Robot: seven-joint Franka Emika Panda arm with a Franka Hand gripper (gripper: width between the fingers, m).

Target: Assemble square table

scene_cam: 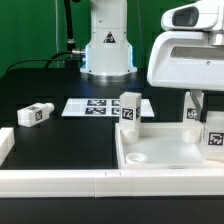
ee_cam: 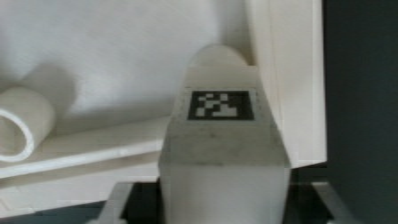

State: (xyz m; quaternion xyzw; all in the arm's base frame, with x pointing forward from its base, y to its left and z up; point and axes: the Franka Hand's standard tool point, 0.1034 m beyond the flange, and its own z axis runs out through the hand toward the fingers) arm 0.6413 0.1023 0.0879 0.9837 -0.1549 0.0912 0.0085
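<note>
One black desk [scene_cam: 50, 85] carries everything, so I start there. Next in size is the square panel [scene_cam: 165, 150], lying flat in the lower right of the exterior view. Its raised rim faces up, which leaves the corner sockets open to take posts from above. In the wrist view a round socket [ee_cam: 15, 120] shows close beside the held part.

White border rails [scene_cam: 70, 182] run along the lower edge and lower left of the exterior view. I take them as a fence that stops loose parts sliding off.

The end effector [scene_cam: 194, 98] hangs down from the upper right, over the panel's near right corner. Its fingers are drawn in to the width of the held leg post [ee_cam: 217, 140] and clamp its sides, with the tag facing the wrist camera. I judge the post is gripped this way so its free end can go down into a socket.

The marker board [scene_cam: 100, 107] lies flat at centre frame, just beyond the panel.

Three smaller posts remain. The standing leg post [scene_cam: 130, 108] is upright at the panel's far left corner, apparently seated. The right-edge leg post [scene_cam: 215, 135] is also upright, though I cannot tell whether it sits in a socket. The loose leg post [scene_cam: 35, 115] lies on its side at the left, well apart from the panel and not yet fitted.
</note>
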